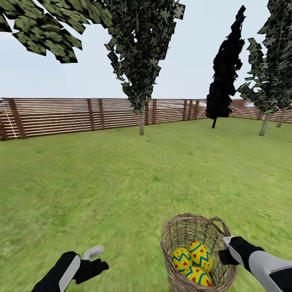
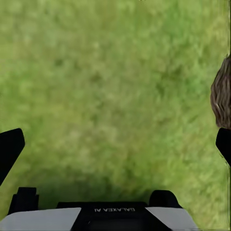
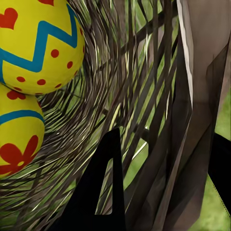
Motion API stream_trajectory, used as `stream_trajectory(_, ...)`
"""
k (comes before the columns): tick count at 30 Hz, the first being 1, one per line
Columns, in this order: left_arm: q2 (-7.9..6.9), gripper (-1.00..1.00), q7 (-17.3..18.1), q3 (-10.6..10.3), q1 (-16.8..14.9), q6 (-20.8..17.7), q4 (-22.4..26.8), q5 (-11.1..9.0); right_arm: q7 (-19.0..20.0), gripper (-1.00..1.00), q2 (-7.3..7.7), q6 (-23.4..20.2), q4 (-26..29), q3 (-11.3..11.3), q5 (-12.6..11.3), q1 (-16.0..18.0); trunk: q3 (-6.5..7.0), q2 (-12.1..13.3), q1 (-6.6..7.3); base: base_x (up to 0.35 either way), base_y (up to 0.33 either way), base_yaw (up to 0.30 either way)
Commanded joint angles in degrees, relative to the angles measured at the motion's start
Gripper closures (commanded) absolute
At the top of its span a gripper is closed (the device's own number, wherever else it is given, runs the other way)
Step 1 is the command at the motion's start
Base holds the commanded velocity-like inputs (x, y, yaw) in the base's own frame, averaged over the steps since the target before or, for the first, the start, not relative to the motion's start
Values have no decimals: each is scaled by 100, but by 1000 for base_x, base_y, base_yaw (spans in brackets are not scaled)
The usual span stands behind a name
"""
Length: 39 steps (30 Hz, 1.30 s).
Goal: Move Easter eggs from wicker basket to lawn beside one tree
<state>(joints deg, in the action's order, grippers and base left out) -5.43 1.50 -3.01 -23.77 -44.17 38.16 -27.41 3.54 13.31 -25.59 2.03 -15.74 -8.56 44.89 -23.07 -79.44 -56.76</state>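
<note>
My left gripper (image 1: 95,259) hangs low over the lawn (image 1: 101,182), its fingers spread apart with nothing between them; the left wrist view shows bare grass (image 2: 110,96) and a brown edge of the basket (image 2: 222,91) off to one side. To its right hangs the basket (image 1: 178,235), held up off the grass, with all three eggs still inside — one at the left (image 1: 181,258), one at the back (image 1: 201,255), one nearest me (image 1: 197,275) — touching one another on its floor. My right gripper (image 1: 228,248) sits at the basket's right rim, clamped on the wicker wall: the right wrist view shows one dark finger (image 3: 103,187) inside the weave, the wall (image 3: 192,120) running between the fingers, and two eggs (image 3: 41,45) (image 3: 19,139) close by. Beyond, a slatted fence (image 1: 61,115) closes the garden. A grey-trunked tree (image 1: 141,121) rises at centre before it, a black conical one (image 1: 225,73) further right, and two more trunks (image 1: 264,123) at the far right, all well apart from the basket.
</note>
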Motion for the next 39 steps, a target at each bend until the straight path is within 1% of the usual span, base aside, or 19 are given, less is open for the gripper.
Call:
stream_trajectory(1, 17, -100, 17, -26, -5, -13, -3, 24, 15, 100, 3, -34, 17, -8, -68, 0, 15, 38, 23, 0, 0, 277)
stream_trajectory(17, 33, -100, 17, -33, -5, -13, -11, 26, 15, 100, -13, -34, 17, -9, -64, -2, 366, 679, 374, 15, 0, 277)
stream_trajectory(23, 37, -100, 17, -37, -5, -13, -11, 31, 15, 100, -13, -34, 17, -10, -67, -3, 499, 920, 506, 169, 0, 277)
stream_trajectory(27, 110, -100, 17, -42, -5, -13, -11, 29, 15, 100, -15, -34, 17, -13, -65, -3, 589, 1080, 594, 183, 0, 277)
stream_trajectory(39, 119, -100, 17, -41, -5, -6, -59, 25, 23, 100, -4, -34, 17, -7, -67, -1, 865, 1562, 857, 207, 0, 267)
